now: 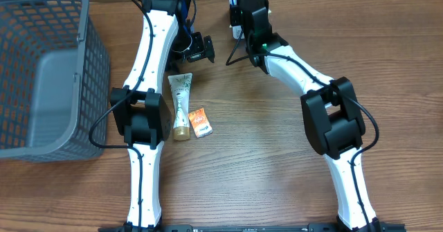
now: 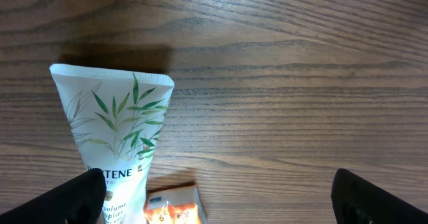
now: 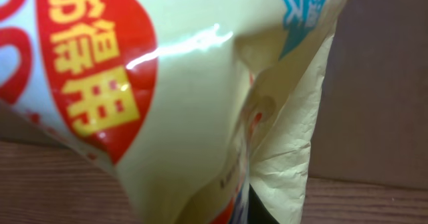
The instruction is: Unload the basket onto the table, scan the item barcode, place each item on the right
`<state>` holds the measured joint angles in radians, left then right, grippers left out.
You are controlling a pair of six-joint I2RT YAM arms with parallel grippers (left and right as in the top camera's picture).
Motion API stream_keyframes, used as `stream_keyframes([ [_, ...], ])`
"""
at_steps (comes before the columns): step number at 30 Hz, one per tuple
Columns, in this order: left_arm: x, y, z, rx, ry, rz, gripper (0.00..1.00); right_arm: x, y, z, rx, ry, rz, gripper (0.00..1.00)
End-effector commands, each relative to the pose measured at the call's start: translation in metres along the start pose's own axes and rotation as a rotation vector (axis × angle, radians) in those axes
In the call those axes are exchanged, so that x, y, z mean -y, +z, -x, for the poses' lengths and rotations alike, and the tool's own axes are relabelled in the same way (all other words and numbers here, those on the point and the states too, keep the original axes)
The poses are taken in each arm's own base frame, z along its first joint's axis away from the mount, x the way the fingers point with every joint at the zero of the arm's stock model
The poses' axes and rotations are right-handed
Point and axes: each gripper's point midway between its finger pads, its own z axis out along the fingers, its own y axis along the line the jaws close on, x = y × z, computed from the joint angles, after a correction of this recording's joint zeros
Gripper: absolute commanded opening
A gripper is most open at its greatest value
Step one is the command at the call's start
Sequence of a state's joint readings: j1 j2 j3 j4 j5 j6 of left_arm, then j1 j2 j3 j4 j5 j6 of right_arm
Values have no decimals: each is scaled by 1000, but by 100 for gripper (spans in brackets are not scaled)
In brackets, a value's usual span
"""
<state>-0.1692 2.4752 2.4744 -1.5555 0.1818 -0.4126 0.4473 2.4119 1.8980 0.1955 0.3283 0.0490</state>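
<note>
1. Overhead: a grey basket (image 1: 41, 73) sits at the desk's (image 1: 263, 170) left edge, reaching up to the far-left corner.
2. Overhead: a Pantene tube (image 1: 181, 106) lies flat a little left of the desk's middle, its cap toward the near edge. An orange sachet (image 1: 201, 122) lies just beside its cap end, on the right.
3. Overhead: the left tool (image 1: 201, 50) hangs just beyond the tube's crimped end, toward the far edge. The right tool (image 1: 243, 3) is up at the far edge, near its middle; what it carries is too hidden to make out from here.
4. Left wrist: the left tool (image 2: 221, 207) stands wide open and empty, one dark fingertip in each lower corner. The tube's leaf-printed end and a corner of the sachet lie on bare wood between them, nearer the left one.
5. Right wrist: a cream pouch (image 3: 187, 117) with a red patch bearing yellow characters fills nearly the whole view. It is raised above the desk at the far edge.
6. Right wrist: the right tool is closed on the pouch, whose film creases toward the bottom middle; a dark fingertip shows beside it there.
</note>
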Motion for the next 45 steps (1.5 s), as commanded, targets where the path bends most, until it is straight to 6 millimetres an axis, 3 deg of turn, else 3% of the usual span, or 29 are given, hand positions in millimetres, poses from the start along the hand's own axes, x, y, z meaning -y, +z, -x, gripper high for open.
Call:
stream_keyframes([
  [1,-5,5,1,-9,-14,13,100,14,-7,46,112,41,-68,4],
  [9,-5,5,1,-9,-14,13,100,17,-9,53,141,27,-89,4],
  [15,-5,5,1,-9,-14,13,100,41,-27,84,161,41,-195,4],
  [17,-5,5,1,-9,-14,13,100,57,-36,96,138,59,-223,4],
  [22,-5,5,1,-9,-14,13,100,136,-70,117,48,228,-362,4],
  [26,-5,5,1,-9,-14,13,100,228,-111,104,-79,399,-543,4],
  [27,-5,5,1,-9,-14,13,100,251,-122,97,-116,439,-590,4],
  [28,-5,5,1,-9,-14,13,100,294,-142,78,-196,493,-668,4],
  [34,-5,5,1,-9,-14,13,100,416,-216,8,-431,638,-940,4],
  [39,-5,5,1,-9,-14,13,100,494,-287,-29,-453,866,-1168,4],
  [45,-5,5,1,-9,-14,13,100,537,-348,-77,-476,1131,-1297,4],
])
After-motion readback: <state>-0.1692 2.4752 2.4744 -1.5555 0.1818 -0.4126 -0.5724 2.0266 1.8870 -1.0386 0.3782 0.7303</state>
